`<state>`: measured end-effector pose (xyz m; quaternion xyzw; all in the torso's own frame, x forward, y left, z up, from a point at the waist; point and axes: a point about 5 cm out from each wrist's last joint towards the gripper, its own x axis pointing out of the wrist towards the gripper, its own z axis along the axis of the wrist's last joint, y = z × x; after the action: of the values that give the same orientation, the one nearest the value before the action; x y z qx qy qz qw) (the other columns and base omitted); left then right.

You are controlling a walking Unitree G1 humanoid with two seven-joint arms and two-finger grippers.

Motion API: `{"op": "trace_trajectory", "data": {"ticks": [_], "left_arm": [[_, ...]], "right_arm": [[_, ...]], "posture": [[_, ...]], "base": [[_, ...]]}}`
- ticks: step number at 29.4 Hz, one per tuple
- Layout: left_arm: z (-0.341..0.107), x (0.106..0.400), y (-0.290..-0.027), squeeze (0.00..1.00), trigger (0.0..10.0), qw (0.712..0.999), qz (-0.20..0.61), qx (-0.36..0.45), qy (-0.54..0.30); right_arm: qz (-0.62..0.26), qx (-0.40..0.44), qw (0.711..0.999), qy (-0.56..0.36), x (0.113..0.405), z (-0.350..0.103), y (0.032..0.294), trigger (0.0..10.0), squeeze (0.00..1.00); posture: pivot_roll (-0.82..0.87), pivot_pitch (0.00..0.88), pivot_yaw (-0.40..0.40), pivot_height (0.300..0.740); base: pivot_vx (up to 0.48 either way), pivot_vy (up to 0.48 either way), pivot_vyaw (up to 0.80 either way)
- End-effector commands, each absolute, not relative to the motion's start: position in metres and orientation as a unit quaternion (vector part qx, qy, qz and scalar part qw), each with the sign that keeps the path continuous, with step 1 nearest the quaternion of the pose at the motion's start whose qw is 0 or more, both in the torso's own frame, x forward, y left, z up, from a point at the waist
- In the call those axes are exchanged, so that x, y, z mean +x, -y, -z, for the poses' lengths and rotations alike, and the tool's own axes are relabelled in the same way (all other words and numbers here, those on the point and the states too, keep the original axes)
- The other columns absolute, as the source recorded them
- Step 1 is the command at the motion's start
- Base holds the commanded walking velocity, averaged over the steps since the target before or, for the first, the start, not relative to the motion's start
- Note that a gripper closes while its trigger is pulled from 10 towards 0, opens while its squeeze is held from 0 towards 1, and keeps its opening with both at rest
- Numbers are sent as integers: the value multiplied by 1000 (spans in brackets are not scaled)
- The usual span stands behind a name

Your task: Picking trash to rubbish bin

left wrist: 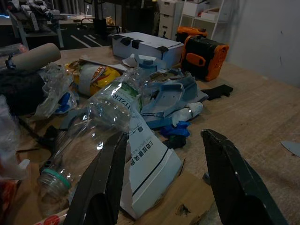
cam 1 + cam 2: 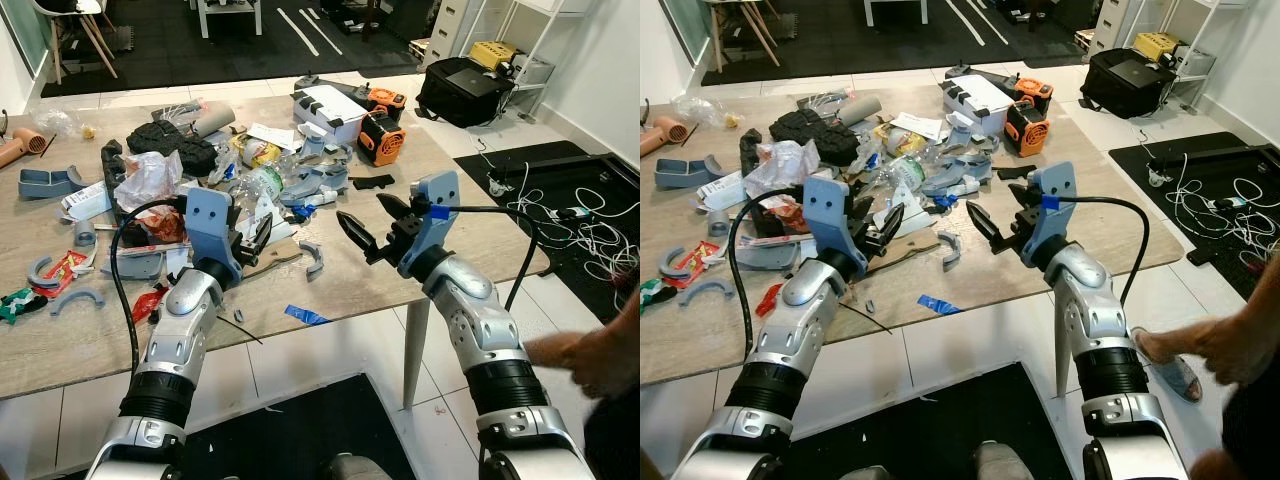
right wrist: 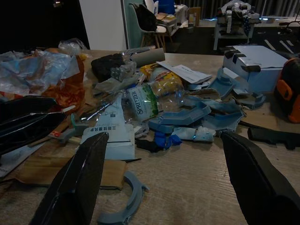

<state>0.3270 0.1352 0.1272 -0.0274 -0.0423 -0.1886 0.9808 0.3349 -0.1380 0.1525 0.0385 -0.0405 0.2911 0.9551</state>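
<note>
A crushed clear plastic bottle with a green-and-white label (image 1: 101, 119) is seen lying on its side amid a heap of litter on the light wood-grain table (image 2: 470, 225), its green-ringed neck turned toward the left gripper. Against the bottle a torn white paper carton printed with black characters (image 1: 147, 161) is propped, with a flat piece of brown cardboard (image 3: 70, 171) beneath it; beside them, crumpled blue-grey plastic mouldings (image 3: 187, 115) and a small bright blue scrap (image 3: 166, 139) are piled. The left gripper (image 2: 255, 238) is held just over the table at the near edge of the heap, its two black fingers (image 1: 101, 187) spread apart with the carton and the bottle directly ahead of them; nothing is gripped. The right gripper (image 2: 372, 222) is held above bare table to the right of the heap, its fingers (image 3: 75, 183) opened wide and empty. A curved grey plastic piece (image 2: 314, 257) and a strip of blue tape (image 2: 305, 316) are found on the table between the two arms. Farther back are shown a white cardboard box with black corners (image 2: 330, 105), an orange-and-black power tool (image 2: 380, 135), a cardboard tube (image 1: 33, 56) and a crumpled clear plastic bag (image 2: 148, 180). A black bag (image 2: 465, 90) rests on the tiled floor beyond the table, and a person's hand (image 2: 1230, 350) is visible at the right edge.
</note>
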Motion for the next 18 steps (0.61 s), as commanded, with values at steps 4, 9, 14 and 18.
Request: {"op": "trace_trajectory", "data": {"ticks": [4,9,14,18], "left_arm": [[-129,326,-137,0,10000,980,191,-21,43],[-129,326,-137,0,10000,980,191,-22,44],[-129,326,-137,0,10000,980,191,-23,44],[-129,326,-137,0,10000,980,191,-23,44]], "right_arm": [[-284,45,957,40,334,-153,142,10000,0],[-284,45,957,41,334,-153,142,10000,0],[-284,45,957,40,334,-154,142,10000,0],[-284,45,957,40,334,-154,143,10000,0]], "posture": [[-60,0,-42,740],[-59,0,-43,740],[-57,0,-42,740],[-57,0,-43,740]], "base": [[0,0,0],[0,0,0],[0,0,0],[0,0,0]]}}
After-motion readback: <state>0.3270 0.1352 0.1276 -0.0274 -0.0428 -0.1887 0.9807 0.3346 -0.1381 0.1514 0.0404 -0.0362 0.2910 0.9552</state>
